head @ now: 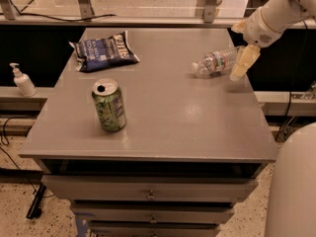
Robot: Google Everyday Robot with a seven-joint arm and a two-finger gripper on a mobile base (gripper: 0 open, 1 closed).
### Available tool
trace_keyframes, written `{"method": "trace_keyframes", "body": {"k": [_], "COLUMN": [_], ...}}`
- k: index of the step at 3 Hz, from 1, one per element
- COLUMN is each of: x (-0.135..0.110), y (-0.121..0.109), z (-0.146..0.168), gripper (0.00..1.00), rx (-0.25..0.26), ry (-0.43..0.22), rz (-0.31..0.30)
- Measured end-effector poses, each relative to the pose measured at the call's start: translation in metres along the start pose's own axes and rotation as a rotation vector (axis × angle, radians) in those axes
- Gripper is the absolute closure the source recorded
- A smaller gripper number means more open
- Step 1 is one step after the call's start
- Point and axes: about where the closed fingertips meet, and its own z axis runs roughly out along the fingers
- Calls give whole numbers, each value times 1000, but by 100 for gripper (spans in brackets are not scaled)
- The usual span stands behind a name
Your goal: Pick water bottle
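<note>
Water bottle (216, 62) lies on its side near the table (173, 117) far-right edge, cap pointing left, gripper (244, 63) just beside its base, grip state can't tell, green can (109, 105) well apart.

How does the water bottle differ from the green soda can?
The water bottle lies on its side at the far right; the green soda can stands upright at the front left. The bottle is clear plastic; the can is opaque green. The gripper is beside the bottle, far from the can. Both rest on the grey table.
</note>
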Motion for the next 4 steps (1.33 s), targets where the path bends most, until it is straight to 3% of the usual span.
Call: {"method": "trace_keyframes", "body": {"k": [1,2,4], "x": [-8,-9,-6], "y": [1,7,11], "z": [22,41,39], "gripper": [17,41,87], "rx": [-38,-81,-98], "ry": [-8,0,17], "rz": [6,22,47]}}
